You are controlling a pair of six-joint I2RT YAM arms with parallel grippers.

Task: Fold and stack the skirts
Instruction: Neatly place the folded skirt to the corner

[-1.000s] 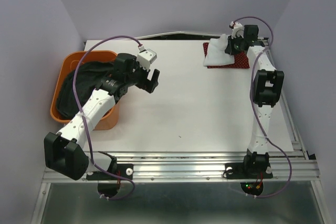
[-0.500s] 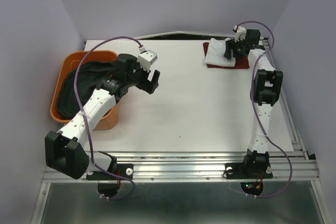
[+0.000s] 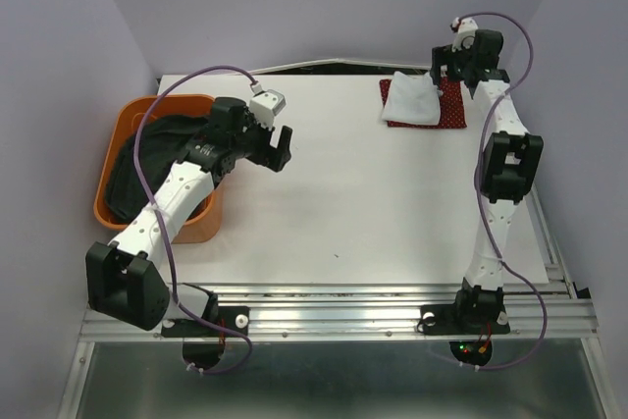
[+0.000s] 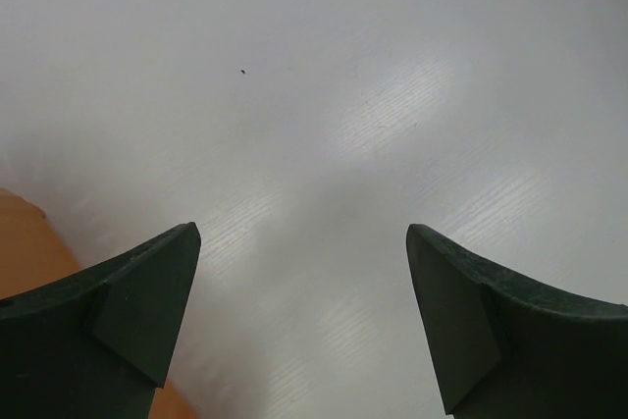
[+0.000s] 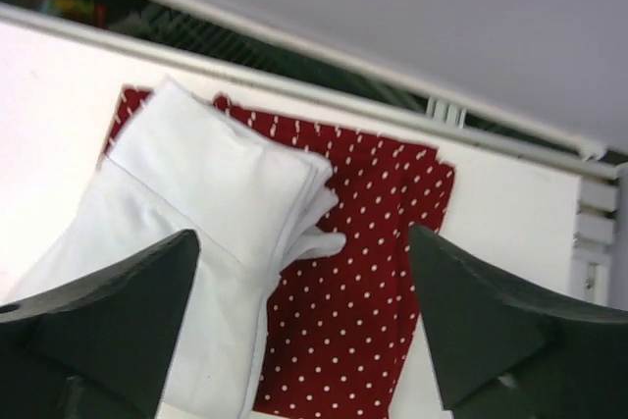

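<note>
Top external view: the white skirt [image 3: 412, 100] lies folded at the far right of the table [image 3: 343, 213]. It rests on the red skirt [image 3: 454, 113], which lies flat and shows beyond it on the right and along the near edge. The right wrist view shows the same stack, the white cloth layered in folds over the left part of the red one with its white dots. The dark grey skirt [image 3: 157, 149] lies bunched in the orange basket [image 3: 199, 225] at the left edge of the table, well apart from the other two.

The right gripper [image 3: 453, 68] hangs over the far right side of the stack. Its jaws are spread wide and hold nothing; from its wrist camera the dark fingers [image 5: 98, 331] frame the cloth without touching it. The left gripper [image 3: 278, 147] hovers just right of the basket over bare tabletop, with its jaws also spread wide and empty. The left arm crosses above the basket.
</note>
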